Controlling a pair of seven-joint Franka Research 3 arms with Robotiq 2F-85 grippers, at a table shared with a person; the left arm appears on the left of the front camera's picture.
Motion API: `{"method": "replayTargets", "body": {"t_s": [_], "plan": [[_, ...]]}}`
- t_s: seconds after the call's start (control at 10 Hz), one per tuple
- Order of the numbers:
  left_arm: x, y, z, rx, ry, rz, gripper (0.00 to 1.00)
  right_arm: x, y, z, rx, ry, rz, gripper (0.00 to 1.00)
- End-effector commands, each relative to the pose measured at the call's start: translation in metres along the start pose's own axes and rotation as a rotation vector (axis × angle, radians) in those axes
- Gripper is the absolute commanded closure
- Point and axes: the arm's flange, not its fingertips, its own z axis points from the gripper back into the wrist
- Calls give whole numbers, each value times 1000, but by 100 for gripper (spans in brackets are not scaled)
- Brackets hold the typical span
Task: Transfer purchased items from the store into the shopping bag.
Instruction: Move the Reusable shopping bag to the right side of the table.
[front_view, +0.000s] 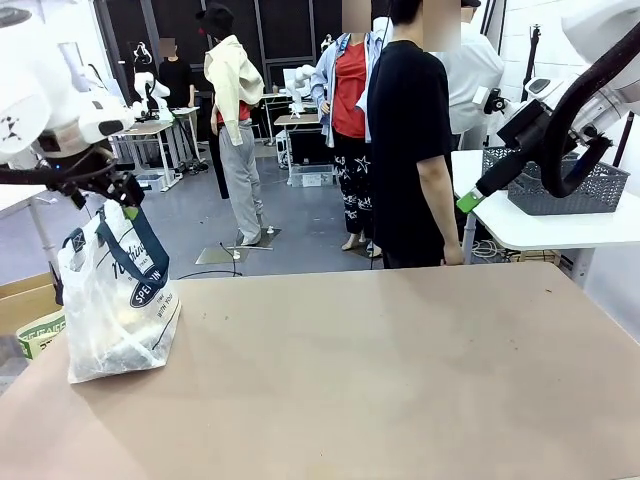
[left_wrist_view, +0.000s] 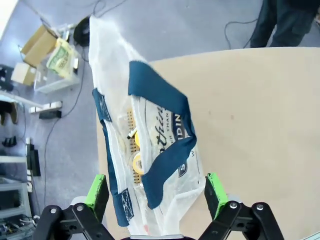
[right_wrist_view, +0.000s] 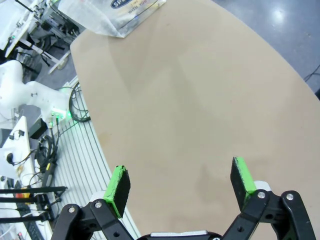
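The shopping bag (front_view: 115, 305) stands upright on the brown table's left end. It is clear plastic with navy handles and an oval logo. My left gripper (front_view: 125, 192) hangs just above its top. In the left wrist view the left gripper (left_wrist_view: 155, 192) is open, its green pads (left_wrist_view: 96, 190) wide apart over the bag (left_wrist_view: 150, 150), and a navy handle (left_wrist_view: 162, 100) lies loose below. Yellow items (left_wrist_view: 136, 162) show inside the bag. High above the table's right side, my right gripper (front_view: 470, 200) is held in the air. The right wrist view shows that gripper (right_wrist_view: 181, 180) open and empty above bare tabletop.
A person in a black shirt (front_view: 410, 150) stands at the far edge of the table (front_view: 380, 370). A dark grey mesh basket (front_view: 560, 190) sits on a white side table at the back right. A cardboard box (front_view: 25, 310) lies on the floor left of the bag.
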Motion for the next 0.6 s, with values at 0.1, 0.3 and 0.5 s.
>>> {"method": "replayTargets", "body": {"t_s": [0.1, 0.3, 0.5], "plan": [[19, -16, 15, -132, -31, -225, 0, 3, 1, 1, -2, -1, -20, 0], [28, -36, 19, -236, -69, -376, 0, 3, 1, 1, -2, -1, -20, 0], [35, -53, 14, -357, -79, -513, 0, 3, 1, 1, -2, -1, -20, 0]]}}
